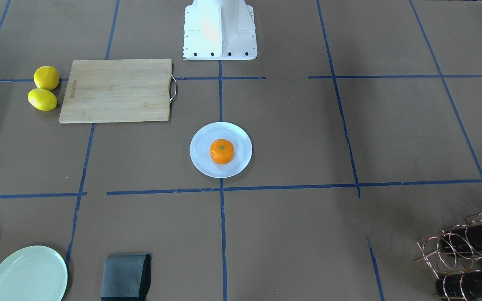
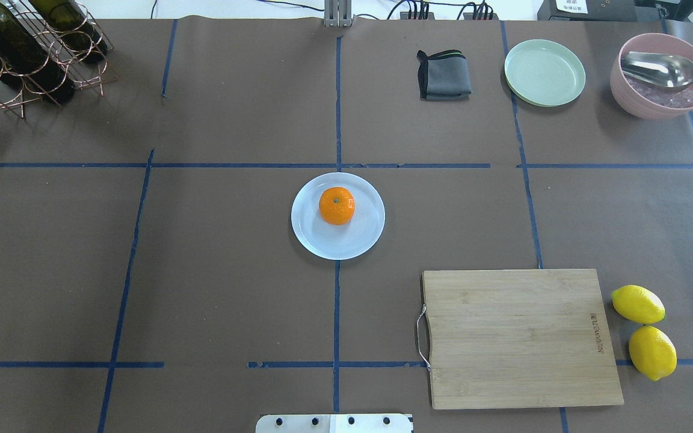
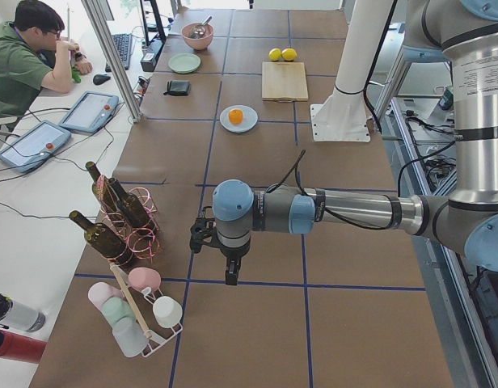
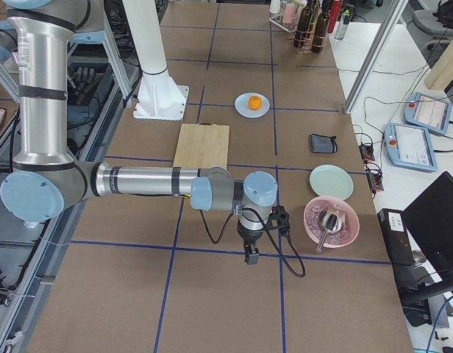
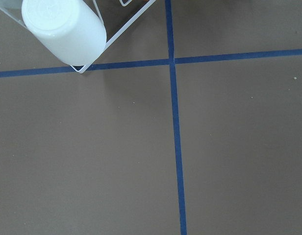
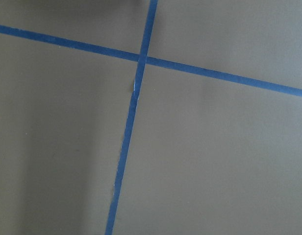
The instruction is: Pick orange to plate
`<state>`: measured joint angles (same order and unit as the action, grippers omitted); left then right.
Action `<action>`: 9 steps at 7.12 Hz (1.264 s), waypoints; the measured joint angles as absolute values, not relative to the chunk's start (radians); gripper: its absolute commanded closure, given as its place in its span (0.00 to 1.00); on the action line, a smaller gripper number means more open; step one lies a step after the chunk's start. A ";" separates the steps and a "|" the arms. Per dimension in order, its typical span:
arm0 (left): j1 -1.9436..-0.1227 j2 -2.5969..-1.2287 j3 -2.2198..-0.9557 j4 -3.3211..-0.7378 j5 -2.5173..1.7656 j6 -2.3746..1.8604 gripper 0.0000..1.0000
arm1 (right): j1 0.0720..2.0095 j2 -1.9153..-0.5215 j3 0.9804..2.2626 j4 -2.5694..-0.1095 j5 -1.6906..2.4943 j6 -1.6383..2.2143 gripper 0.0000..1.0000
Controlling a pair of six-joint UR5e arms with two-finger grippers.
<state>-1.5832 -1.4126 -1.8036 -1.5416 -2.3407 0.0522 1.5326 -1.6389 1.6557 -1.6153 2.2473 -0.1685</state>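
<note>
The orange rests on the pale blue-white plate at the table's middle, stem dot up. It shows small in the side views too, orange on the plate. Neither arm is over the middle. My left gripper hangs near the table's left end, far from the plate, and only the exterior left view shows it. My right gripper hangs near the right end, beside the pink bowl. I cannot tell if either is open or shut.
A wooden cutting board lies on the robot's right with two lemons beside it. At the far side sit a grey cloth, a pale green plate, a pink bowl with a spoon and a wine rack. A cup rack stands near the left gripper.
</note>
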 measured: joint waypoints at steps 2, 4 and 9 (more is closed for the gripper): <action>-1.583 -1.413 -1.805 -1.543 -2.341 0.052 0.00 | 1.532 -1.639 1.655 -1.615 2.251 -0.167 0.00; -1.583 -1.413 -1.805 -1.543 -2.341 0.052 0.00 | 1.532 -1.639 1.654 -1.615 2.277 -0.167 0.00; -1.583 -1.413 -1.805 -1.544 -2.341 0.052 0.00 | 1.532 -1.638 1.656 -1.615 2.288 -0.167 0.00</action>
